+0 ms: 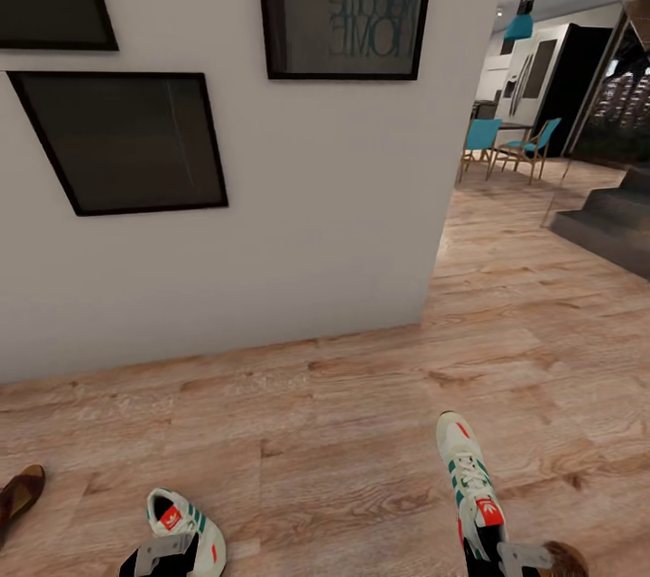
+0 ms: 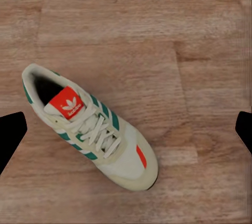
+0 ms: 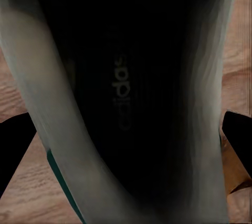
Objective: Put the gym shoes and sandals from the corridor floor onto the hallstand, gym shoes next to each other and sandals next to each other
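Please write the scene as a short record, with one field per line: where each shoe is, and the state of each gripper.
left gym shoe: lies flat on the wood floor, below the left gripper
left gripper: open, above that shoe, not touching it
right gym shoe: off the floor, heel held by the right gripper
right gripper: fingertips either side of the shoe opening; holding the shoe
sandal: on the floor at the far left
hallstand: not reached yet
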Controlling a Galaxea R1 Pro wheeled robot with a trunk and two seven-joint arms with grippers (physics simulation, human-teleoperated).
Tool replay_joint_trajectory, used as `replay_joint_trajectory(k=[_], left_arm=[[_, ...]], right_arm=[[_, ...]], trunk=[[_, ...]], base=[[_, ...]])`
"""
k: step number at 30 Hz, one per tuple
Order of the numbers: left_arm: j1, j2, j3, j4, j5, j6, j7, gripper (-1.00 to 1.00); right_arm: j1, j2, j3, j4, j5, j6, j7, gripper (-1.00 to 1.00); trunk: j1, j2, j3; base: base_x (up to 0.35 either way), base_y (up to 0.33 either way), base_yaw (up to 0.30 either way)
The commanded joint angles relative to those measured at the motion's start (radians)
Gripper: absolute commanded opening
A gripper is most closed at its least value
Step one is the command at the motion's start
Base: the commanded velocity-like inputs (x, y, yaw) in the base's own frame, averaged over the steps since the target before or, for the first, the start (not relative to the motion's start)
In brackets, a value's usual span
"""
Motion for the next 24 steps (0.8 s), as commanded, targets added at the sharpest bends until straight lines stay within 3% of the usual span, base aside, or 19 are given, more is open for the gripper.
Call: replay_joint_trajectory(k=[1,24], left_arm=[[0.000,0.000,0.006,0.001,0.004,-0.002,-0.010,1.00],[0.000,0.000,0.006,0.001,0.004,-0.002,-0.010,1.00]], right_arm=[[-0.001,0.000,-0.002,0.001,0.006,-0.003,-0.001,-1.00],[-0.001,0.000,-0.002,0.001,0.006,-0.003,-0.001,-1.00]], trunk=[[0.000,0.000,-0.001],[0.000,0.000,-0.001]], base=[[0.013,0.030,-0.267],[0.002,0.004,-0.267]])
